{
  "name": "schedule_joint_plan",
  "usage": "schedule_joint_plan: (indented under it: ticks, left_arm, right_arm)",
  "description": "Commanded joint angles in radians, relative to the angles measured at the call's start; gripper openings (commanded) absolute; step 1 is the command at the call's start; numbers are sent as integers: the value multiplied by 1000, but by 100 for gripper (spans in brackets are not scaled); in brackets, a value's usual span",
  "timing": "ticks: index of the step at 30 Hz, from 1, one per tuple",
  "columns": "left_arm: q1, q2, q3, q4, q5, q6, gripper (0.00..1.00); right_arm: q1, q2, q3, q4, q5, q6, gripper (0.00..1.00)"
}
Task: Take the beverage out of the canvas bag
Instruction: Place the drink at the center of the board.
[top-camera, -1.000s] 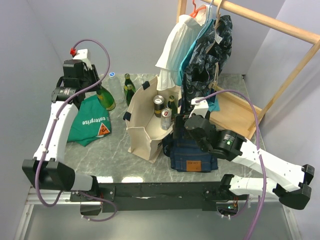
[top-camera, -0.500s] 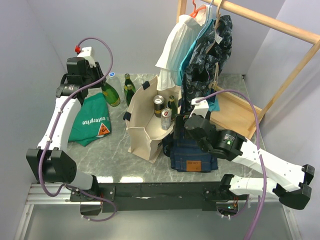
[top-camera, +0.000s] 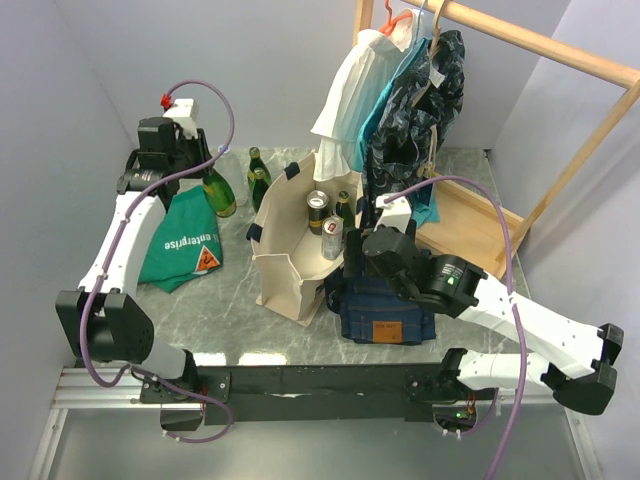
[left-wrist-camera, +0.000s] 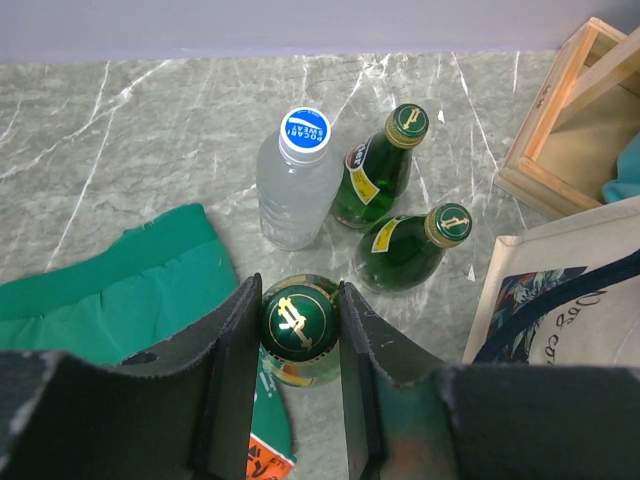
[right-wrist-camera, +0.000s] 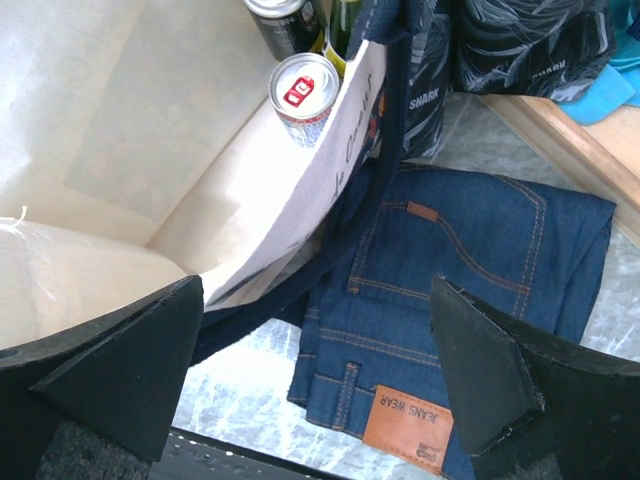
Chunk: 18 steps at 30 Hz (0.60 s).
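- L gripper: fingers pressed in on the neck of a dark green glass bottle w/ gold-marked cap. The pads touch it on both sides, just under the cap.
- That bottle is outside the boxy cream canvas tote bag w/ navy strap handles, at approx. 10 o'clock from it in top view. It sits at the far edge of the green printed cloth. Can't tell if its base touches the grey marble tabletop.
- At 12–1 o'clock from the held bottle (wrist view) is a clear plastic water bottle w/ blue cap. Two more green glass bottles stand close together there.
- Bag is upright w/ its mouth open. Inside, along the 3 o'clock wall, are a silver can w/ red tab mark and a dark can.
- R gripper: jaws spread wide, nothing betw. them. It hangs over the bag's 3 o'clock rim.
- Folded blue denim jeans w/ tan leather patch lie at 4 o'clock, touching the bag.
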Motion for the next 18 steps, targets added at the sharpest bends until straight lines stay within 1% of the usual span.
schedule_joint_plan:
  ticks: [1,8,15,18]
  left_arm:
    - [1,-21,43,190,49,29,1]
    - [1,7,29,229,89,35,1]
    - [-2,14,-20,279,127,57,1]
    - [-2,37,-8,273,124,66,1]
  right_arm:
    - [-4,4,47,4,13,5,100]
    - [-6,8,46,-1,17,3,100]
    - [-6,0,45,1,37,0,100]
    - [-4,10,50,9,36,-11,100]
